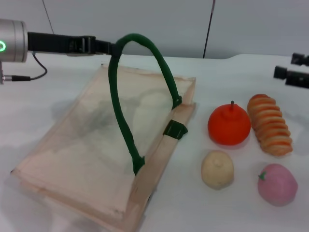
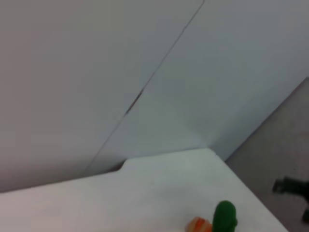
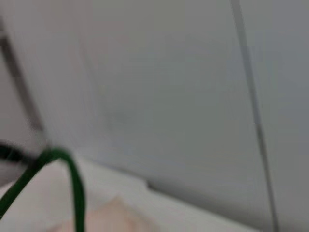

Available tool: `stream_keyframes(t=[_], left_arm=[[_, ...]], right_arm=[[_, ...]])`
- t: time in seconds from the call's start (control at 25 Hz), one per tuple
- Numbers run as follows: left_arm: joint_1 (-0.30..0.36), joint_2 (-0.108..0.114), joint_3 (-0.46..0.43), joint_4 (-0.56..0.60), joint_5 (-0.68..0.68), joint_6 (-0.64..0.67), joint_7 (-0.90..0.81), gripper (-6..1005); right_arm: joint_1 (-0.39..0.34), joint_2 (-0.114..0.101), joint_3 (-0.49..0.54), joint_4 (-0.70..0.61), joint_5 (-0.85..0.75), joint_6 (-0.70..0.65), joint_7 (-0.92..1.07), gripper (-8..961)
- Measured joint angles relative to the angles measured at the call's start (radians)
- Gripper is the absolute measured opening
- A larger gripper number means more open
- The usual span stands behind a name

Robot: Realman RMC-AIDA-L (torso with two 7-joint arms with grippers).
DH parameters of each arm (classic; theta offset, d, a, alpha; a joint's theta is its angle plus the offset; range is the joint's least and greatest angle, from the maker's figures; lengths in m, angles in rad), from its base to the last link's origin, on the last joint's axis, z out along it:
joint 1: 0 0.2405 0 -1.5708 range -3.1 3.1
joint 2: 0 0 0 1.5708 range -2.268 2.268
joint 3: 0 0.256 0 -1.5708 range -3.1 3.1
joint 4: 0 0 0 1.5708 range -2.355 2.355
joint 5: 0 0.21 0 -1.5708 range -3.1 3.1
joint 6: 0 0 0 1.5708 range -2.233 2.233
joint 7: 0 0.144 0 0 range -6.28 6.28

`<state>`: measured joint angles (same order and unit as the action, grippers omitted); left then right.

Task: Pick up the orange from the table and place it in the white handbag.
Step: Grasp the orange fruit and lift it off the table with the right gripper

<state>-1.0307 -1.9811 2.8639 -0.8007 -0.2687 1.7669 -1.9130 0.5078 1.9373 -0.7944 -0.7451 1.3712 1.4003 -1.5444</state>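
Green rope handle pinched and lifted by left gripper, far left. White handbag lies flat on table, mouth raised. Orange on table just right of bag, touching ridged loaf. Right gripper at far right edge; fingers open.

The left arm reaches in level from the left side. The right gripper shows only at the right edge.
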Motion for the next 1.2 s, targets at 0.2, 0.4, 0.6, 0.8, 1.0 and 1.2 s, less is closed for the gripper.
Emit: stream_keyframes(t=[0.2, 0.4, 0.6, 0.8, 1.0, 1.2], left_arm=[[-0.004, 0.0, 0.0, -0.047, -0.032, 0.037, 0.0, 109], [-0.008, 0.001, 0.0, -0.101, -0.067, 0.071, -0.007, 109], [-0.017, 0.001, 0.0, -0.153, -0.09, 0.113, -0.011, 109], [-0.036, 0.0, 0.0, -0.172, -0.099, 0.136, -0.017, 110], [-0.048, -0.001, 0.0, -0.174, -0.102, 0.148, -0.022, 110], [-0.049, 0.003, 0.0, -0.183, -0.13, 0.166, -0.024, 110]], right_arm=[[0.021, 0.009, -0.002, -0.028, -0.104, 0.061, 0.003, 889], [0.055, 0.03, -0.003, -0.034, -0.207, 0.106, 0.004, 888], [0.096, 0.062, -0.002, -0.035, -0.289, 0.075, 0.004, 888], [0.119, 0.079, -0.012, -0.031, -0.329, 0.017, -0.001, 890], [0.137, 0.081, -0.028, -0.018, -0.357, 0.013, -0.002, 892], [0.171, 0.082, -0.047, 0.026, -0.402, 0.001, 0.001, 891]])
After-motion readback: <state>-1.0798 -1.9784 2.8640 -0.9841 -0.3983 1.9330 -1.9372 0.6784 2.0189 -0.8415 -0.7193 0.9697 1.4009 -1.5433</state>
